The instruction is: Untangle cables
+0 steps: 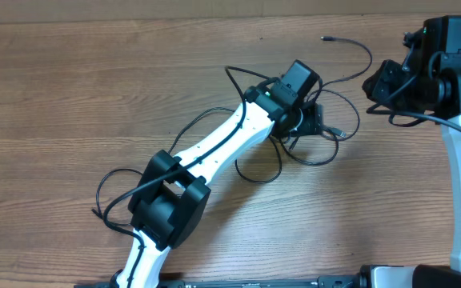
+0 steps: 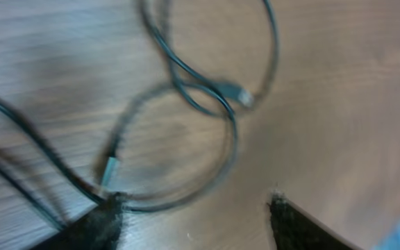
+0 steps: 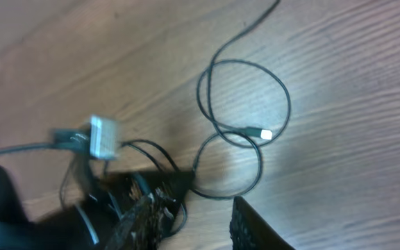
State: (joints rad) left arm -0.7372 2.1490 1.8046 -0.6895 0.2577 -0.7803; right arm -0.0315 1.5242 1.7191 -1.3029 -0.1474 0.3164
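- One wooden table (image 1: 70, 88), and the cables (image 3: 288, 104) lie in a messy knot near its middle
- Two claws: the left claw (image 2: 196, 215) is over the knot, fingers apart, holding nothing
- The right claw (image 3: 198, 212) is beside the knot, fingers apart too, nothing in it
- I think there are three cables, but they are hard to count; they look thin, light and floppy and will snag
- Best to pinch just behind a plug, like the silver tip (image 3: 264, 133)

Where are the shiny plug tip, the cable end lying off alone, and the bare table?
silver-tipped plug (image 3: 261, 132): right wrist view, its bright metal tip.
lone cable end (image 1: 326, 38): overhead view, the small plug.
table (image 1: 70, 96): overhead view, bare wood at left.
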